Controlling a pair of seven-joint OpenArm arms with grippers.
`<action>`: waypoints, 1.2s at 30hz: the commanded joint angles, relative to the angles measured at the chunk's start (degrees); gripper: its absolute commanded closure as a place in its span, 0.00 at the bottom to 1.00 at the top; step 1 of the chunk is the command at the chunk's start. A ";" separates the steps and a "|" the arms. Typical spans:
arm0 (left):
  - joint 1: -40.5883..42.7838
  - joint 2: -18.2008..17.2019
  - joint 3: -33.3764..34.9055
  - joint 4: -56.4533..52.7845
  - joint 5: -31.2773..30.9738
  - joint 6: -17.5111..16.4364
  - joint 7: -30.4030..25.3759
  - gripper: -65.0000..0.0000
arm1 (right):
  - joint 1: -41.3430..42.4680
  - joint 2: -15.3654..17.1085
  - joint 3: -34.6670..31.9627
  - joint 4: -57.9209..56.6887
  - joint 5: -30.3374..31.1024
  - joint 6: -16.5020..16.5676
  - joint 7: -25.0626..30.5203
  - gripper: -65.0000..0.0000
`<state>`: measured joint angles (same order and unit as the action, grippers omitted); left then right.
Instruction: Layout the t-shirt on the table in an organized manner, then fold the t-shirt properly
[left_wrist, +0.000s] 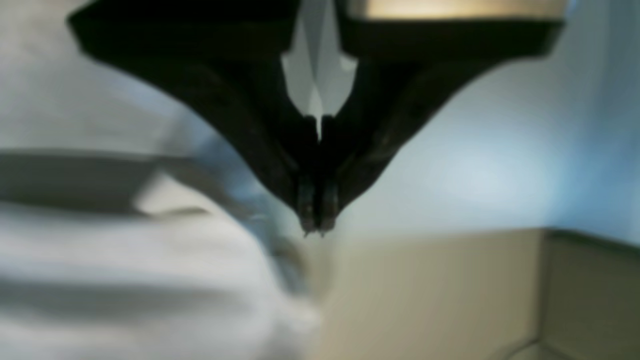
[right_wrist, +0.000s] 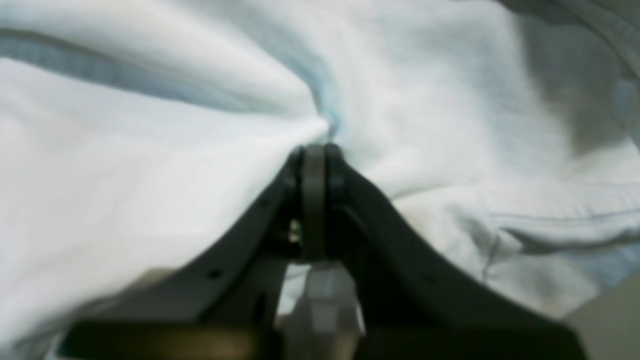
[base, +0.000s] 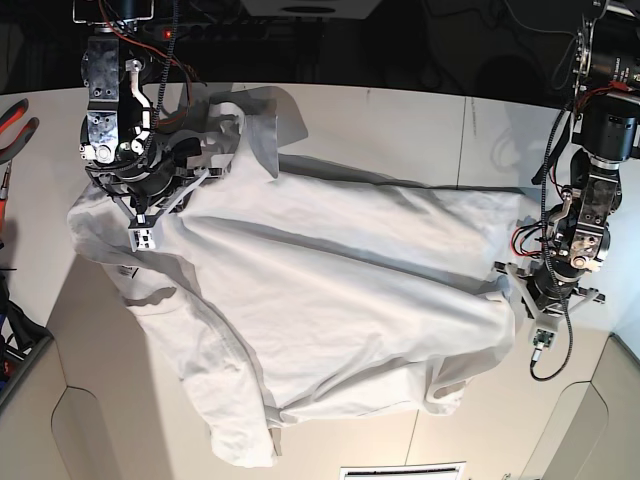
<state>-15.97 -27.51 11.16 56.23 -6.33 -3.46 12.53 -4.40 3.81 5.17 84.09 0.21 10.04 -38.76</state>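
The t-shirt (base: 330, 300) lies spread but rumpled across the table (base: 400, 120). Your right gripper (right_wrist: 314, 150) is clamped on a pinch of its cloth. Your left gripper (left_wrist: 317, 227) is closed at the opposite edge; it holds no cloth. Open both next, letting go of the cloth.

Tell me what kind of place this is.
Probably a robotics lab or test bench, not a home. Two arms with exposed wiring work a white t-shirt on a plain off-white table with rounded cut-outs, and red-handled pliers lie at its edge against a dark background.
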 joint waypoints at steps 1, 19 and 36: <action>-1.97 -1.27 -0.46 -0.42 1.53 2.34 -1.44 1.00 | 0.07 0.22 0.07 -0.07 -0.39 0.00 -2.25 1.00; -6.99 -11.78 -12.09 8.22 -35.60 -31.82 19.17 1.00 | 0.07 0.26 0.07 21.88 0.15 2.23 -8.37 0.97; -5.14 5.60 -14.97 10.27 -42.51 -36.54 23.69 0.61 | -12.81 0.24 -0.96 28.98 14.36 16.44 -11.61 0.63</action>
<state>-19.40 -20.99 -3.40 65.52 -47.37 -39.44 37.67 -17.54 3.92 3.99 111.94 13.76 26.28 -51.55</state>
